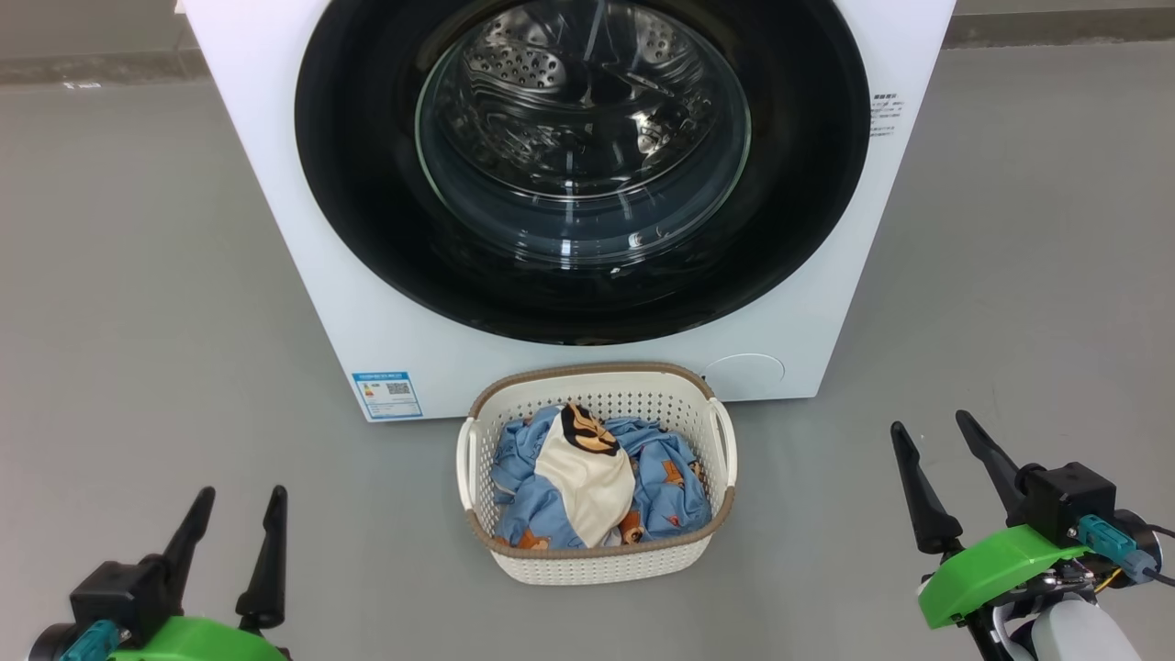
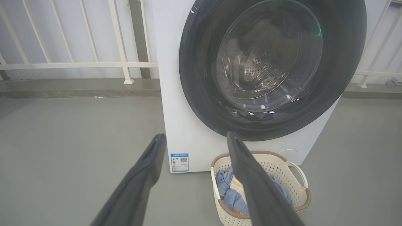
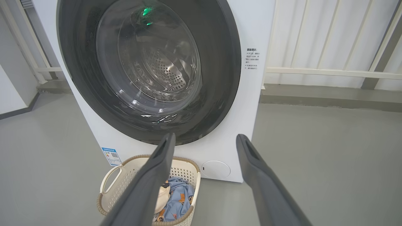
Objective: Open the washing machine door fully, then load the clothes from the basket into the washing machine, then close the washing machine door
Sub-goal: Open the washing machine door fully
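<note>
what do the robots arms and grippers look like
Both the left gripper and right gripper have two long, dark, tapering jaws on a black block, above a bright green housing with a teal connector. By the right one, thin yellow and black cables lead off, and its forearm is pale.

A smooth grey floor (image 1: 138, 275) fills both sides of the head view. At the upper left of the left wrist view, a white railing (image 2: 78, 65) of thin bars (pale wall behind) stands on a low grey kerb (image 2: 62, 89). A white wall panel (image 3: 12, 94) edges the right wrist view's left side.
</note>
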Robot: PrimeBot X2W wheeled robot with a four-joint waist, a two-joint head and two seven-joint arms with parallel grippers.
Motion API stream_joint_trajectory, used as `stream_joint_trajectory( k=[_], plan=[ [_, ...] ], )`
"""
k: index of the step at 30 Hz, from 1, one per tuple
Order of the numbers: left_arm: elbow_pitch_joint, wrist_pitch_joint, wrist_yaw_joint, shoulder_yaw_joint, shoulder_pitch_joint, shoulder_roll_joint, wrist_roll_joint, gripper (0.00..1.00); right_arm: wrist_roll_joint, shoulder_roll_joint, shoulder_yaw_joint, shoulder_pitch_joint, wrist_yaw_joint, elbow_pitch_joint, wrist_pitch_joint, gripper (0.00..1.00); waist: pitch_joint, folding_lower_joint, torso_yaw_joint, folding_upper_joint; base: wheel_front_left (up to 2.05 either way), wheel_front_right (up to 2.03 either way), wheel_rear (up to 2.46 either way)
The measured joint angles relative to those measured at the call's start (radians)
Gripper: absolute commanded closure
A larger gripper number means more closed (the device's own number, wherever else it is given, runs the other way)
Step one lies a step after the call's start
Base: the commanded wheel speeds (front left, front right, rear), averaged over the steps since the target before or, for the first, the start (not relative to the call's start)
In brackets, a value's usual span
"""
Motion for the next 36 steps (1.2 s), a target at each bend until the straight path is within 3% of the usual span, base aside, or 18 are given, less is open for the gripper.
stream_joint_trajectory(
  k=[11,36],
  plan=[
    [-0.008,0.0,0.0,-0.018,-0.001,0.016,-0.017,0.0,0.0,0.008,-0.006,0.0,0.0,-0.004,0.0,0.0,-0.002,0.0001,0.0,0.0,0.23,0.23,-0.46],
    [-0.023,-0.004,0.0,-0.022,-0.001,0.013,-0.041,0.0,0.0,0.008,-0.019,0.0,0.0,-0.013,0.0,0.0,0.01,0.0,0.001,0.0,0.85,0.84,-1.69]
  ],
)
